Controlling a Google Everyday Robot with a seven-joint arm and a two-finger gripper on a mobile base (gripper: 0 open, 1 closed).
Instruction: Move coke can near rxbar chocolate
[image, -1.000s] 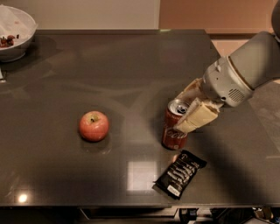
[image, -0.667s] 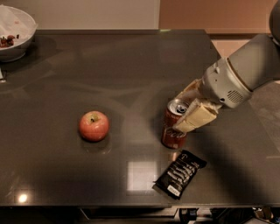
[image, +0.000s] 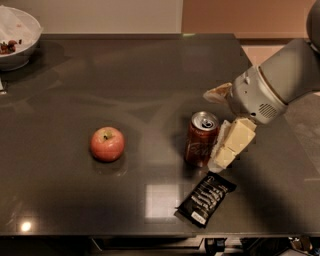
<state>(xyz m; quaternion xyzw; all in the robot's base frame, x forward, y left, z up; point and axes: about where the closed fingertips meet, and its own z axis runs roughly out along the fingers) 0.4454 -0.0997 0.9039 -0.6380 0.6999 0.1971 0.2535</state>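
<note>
1. Since the earlier frame my claw (image: 212, 129) had opened, staying about where it was. The far finger (image: 218, 93), which had been at the can's rim, was clear of it.
2. Claw state: fingers spread wide, pinching nothing. The near finger sat just beside the right wall of the coke can (image: 201, 140); I couldn't tell whether it was touching.
3. The coke can stood upright on the dark table (image: 150, 65), in about the same spot as before, right of centre.
4. The rxbar chocolate (image: 205, 198) lay flat at the front edge, angled, just below and to the right of the can, with a small gap between them.
5. Nothing lay between can and bar.
6. An apple (image: 107, 143) sat well apart to the left of the can, out of the way.
7. A white bowl (image: 22, 47) sat at the far left corner, well apart from everything else.
</note>
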